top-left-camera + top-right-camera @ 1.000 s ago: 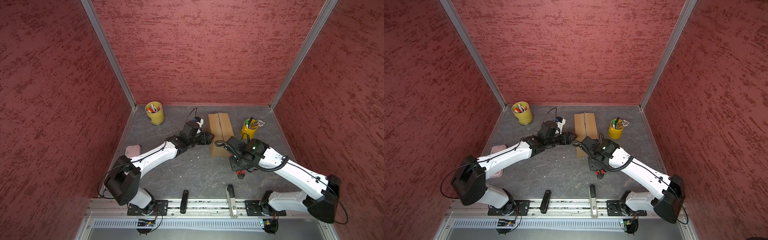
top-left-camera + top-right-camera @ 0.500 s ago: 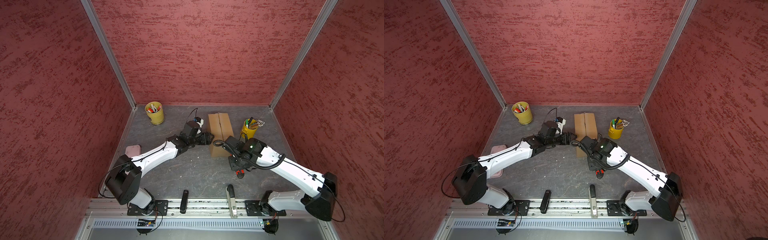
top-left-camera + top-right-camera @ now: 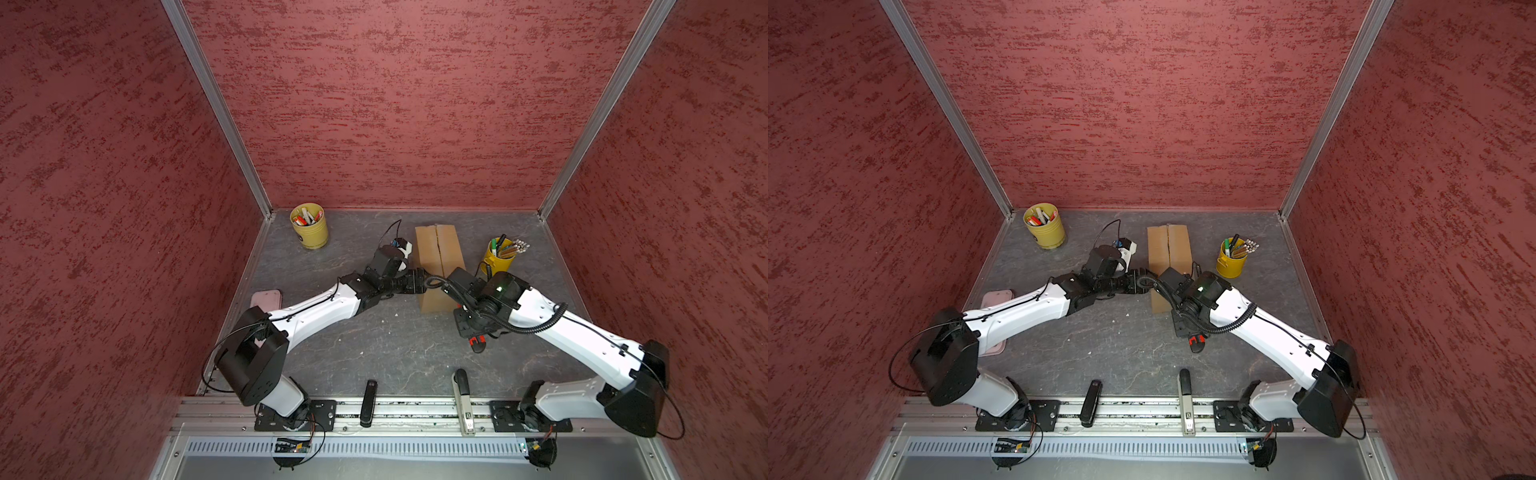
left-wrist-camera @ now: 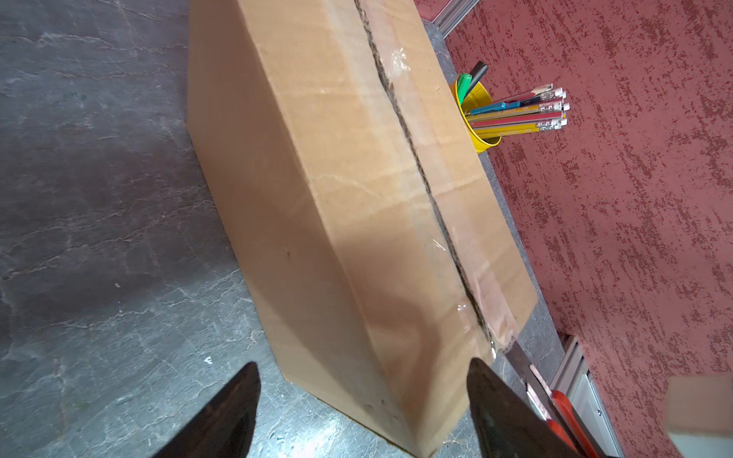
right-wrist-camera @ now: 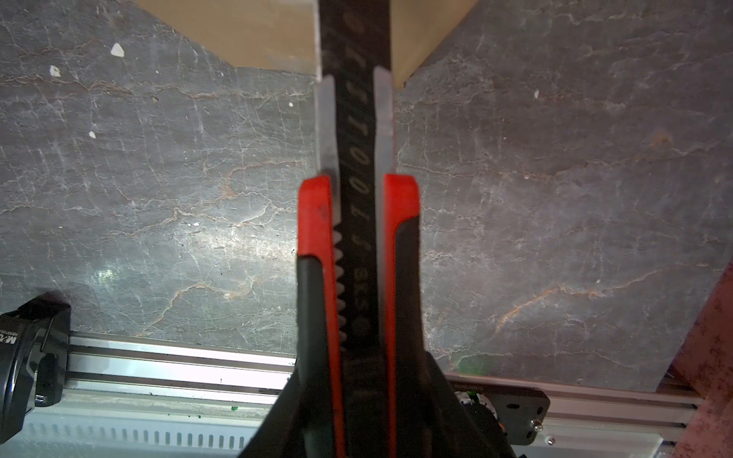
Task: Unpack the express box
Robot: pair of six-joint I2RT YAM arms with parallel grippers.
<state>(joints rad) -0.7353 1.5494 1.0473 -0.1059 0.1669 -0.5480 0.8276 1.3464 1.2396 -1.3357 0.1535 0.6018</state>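
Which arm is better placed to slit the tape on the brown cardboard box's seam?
Right. The right fingers are shut on the red-and-black utility knife, blade at the near end of the taped seam on the brown cardboard box. Left fingers: open, empty, by its near corner; probably better bracing.

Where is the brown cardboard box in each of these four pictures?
In a top view: the box stands mid-floor, towards the back wall.
In a top view: the box again, in the same spot.
Left wrist: the box fills the middle.
Right wrist: only a corner of the box shows, past the knife.
Shared landmark: the red-and-black knife at the box's near end.
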